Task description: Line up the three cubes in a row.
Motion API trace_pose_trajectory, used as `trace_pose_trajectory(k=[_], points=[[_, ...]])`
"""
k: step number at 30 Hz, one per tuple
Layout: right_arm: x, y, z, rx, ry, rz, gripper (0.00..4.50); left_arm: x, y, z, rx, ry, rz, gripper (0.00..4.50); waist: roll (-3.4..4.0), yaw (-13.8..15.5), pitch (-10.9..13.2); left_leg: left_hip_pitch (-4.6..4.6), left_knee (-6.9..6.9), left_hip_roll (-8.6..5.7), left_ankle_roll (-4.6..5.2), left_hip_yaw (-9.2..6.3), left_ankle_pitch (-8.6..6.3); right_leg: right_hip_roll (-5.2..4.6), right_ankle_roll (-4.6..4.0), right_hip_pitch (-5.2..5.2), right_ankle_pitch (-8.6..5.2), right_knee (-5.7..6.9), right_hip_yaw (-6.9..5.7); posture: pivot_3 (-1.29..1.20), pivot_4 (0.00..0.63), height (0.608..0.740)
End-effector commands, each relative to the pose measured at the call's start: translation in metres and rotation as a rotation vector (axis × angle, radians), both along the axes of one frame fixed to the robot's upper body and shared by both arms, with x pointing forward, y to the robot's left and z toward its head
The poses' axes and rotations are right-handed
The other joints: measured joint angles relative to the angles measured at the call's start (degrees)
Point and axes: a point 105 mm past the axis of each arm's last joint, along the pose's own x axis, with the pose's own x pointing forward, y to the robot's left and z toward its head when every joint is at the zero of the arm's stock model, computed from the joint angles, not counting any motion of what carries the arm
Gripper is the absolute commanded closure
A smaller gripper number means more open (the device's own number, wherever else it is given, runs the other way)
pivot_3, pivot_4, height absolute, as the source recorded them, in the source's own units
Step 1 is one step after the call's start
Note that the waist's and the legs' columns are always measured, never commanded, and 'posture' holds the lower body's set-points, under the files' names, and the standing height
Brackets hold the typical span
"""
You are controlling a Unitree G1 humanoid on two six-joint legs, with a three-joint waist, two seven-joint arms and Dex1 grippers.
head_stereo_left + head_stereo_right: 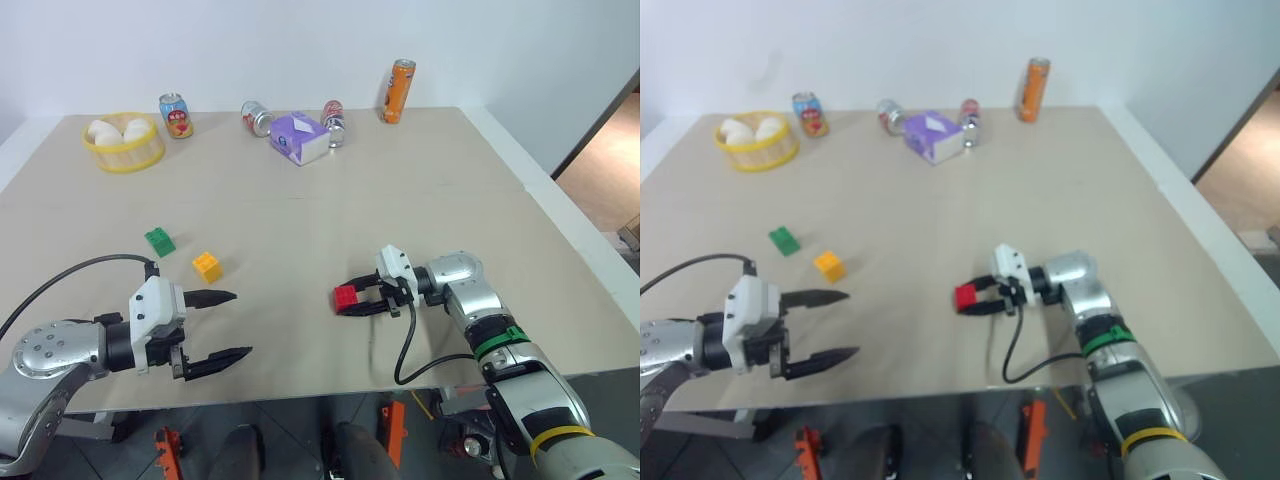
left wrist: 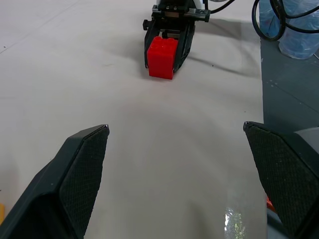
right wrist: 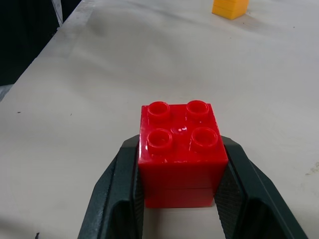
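Note:
The red cube (image 1: 346, 296) rests studs-up on the table, right of centre and near the front edge. My right gripper (image 1: 352, 301) points left and is shut on it, one finger pressed to each side (image 3: 124, 184). The green cube (image 1: 159, 241) and the yellow-orange cube (image 1: 207, 266) lie close together on the left half of the table, well apart from the red one. My left gripper (image 1: 241, 323) is open and holds nothing. It hovers just in front of the yellow-orange cube and points right, toward the red cube (image 2: 162, 57).
Along the back stand a yellow basket (image 1: 123, 165) holding white objects, a purple-and-white box (image 1: 298, 138), an upright can (image 1: 175, 115), two tipped cans (image 1: 256, 118) (image 1: 334, 122) and a tall orange can (image 1: 399, 90). The table's front edge (image 1: 300, 390) runs just below both grippers.

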Motion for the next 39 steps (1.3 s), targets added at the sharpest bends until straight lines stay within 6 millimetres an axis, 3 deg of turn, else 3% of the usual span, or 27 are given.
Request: trace_pose_trajectory(k=[1,5,6,9,12,15,18,20,25,28,39], points=[[-0.004,-0.003,0.006,-0.007,-0.006,0.054,1.58,0.0,-0.001,0.012,-0.009,-0.054,0.007,0.0,0.01,0.0,0.0,0.0,0.01,0.0,0.0,0.01,0.0,0.0,0.0,0.0,0.0,0.0,0.0,0.0,0.15,0.74],[-0.005,-0.002,0.016,0.03,-0.001,0.054,0.16,0.002,-0.003,0.015,-0.023,-0.062,0.011,0.0,0.0,0.0,0.0,0.03,0.0,0.02,0.0,0.09,0.0,0.02,0.01,-0.02,0.01,0.0,0.05,0.0,0.15,0.74],[-0.006,-0.002,0.018,0.038,0.0,0.055,0.07,0.002,-0.003,0.015,-0.026,-0.064,0.011,0.0,0.0,0.0,0.0,0.02,-0.01,0.03,0.0,0.1,0.0,0.02,0.01,-0.03,0.01,0.0,0.05,0.0,0.15,0.74],[-0.007,-0.002,0.032,0.082,-0.005,0.054,0.07,0.005,-0.003,0.018,-0.043,-0.072,0.029,0.0,0.01,0.0,0.0,0.04,-0.03,0.07,0.0,0.11,0.0,0.06,0.06,-0.03,0.04,0.01,0.06,0.0,0.15,0.74],[-0.008,0.001,0.061,0.192,0.005,0.027,0.07,0.015,0.006,0.028,-0.105,-0.088,0.136,0.0,0.01,0.0,0.0,0.04,-0.04,0.11,0.0,0.11,0.0,0.08,0.1,-0.04,0.07,0.02,0.06,0.0,0.15,0.74],[-0.008,0.015,0.1,0.331,-0.005,-0.04,0.07,0.044,0.034,0.05,-0.216,-0.169,0.396,0.0,0.0,0.1,0.0,0.03,0.0,0.17,0.0,0.06,0.0,0.13,0.24,-0.04,0.15,0.06,0.06,0.0,0.15,0.74],[-0.008,0.031,0.12,0.415,-0.02,-0.1,0.07,0.066,0.07,0.06,-0.247,-0.257,0.638,0.0,-0.04,0.0,0.0,0.08,0.01,0.23,-0.01,0.0,0.0,0.25,0.16,-0.02,0.24,0.08,0.06,0.0,0.15,0.74],[-0.011,0.041,0.125,0.441,-0.021,-0.123,0.07,0.071,0.085,0.057,-0.25,-0.258,0.696,0.0,-0.05,-0.1,0.0,0.16,-0.02,0.32,-0.01,0.0,0.0,0.39,0.1,-0.02,0.29,0.08,0.06,0.0,0.15,0.74],[-0.018,0.063,0.124,0.45,0.015,-0.14,0.07,0.078,0.109,0.046,-0.21,-0.208,0.64,0.0,-0.06,0.0,0.0,0.2,-0.17,0.33,-0.03,0.02,-0.02,0.44,-0.06,-0.08,0.22,0.08,0.05,0.0,0.15,0.74],[-0.018,0.071,0.126,0.468,0.003,-0.161,0.07,0.096,0.127,0.042,-0.171,-0.184,0.624,0.0,-0.09,0.2,-0.1,0.05,-0.16,0.34,-0.03,0.02,-0.01,0.44,-0.12,-0.26,0.23,0.09,0.0,0.0,0.15,0.74],[-0.021,0.074,0.132,0.508,-0.036,-0.227,0.07,0.134,0.159,0.01,-0.034,-0.05,0.597,0.0,-0.23,0.2,-0.1,-0.71,-0.03,0.33,-0.06,0.28,0.03,0.4,0.05,-0.93,0.39,0.11,0.15,0.0,0.15,0.74]])
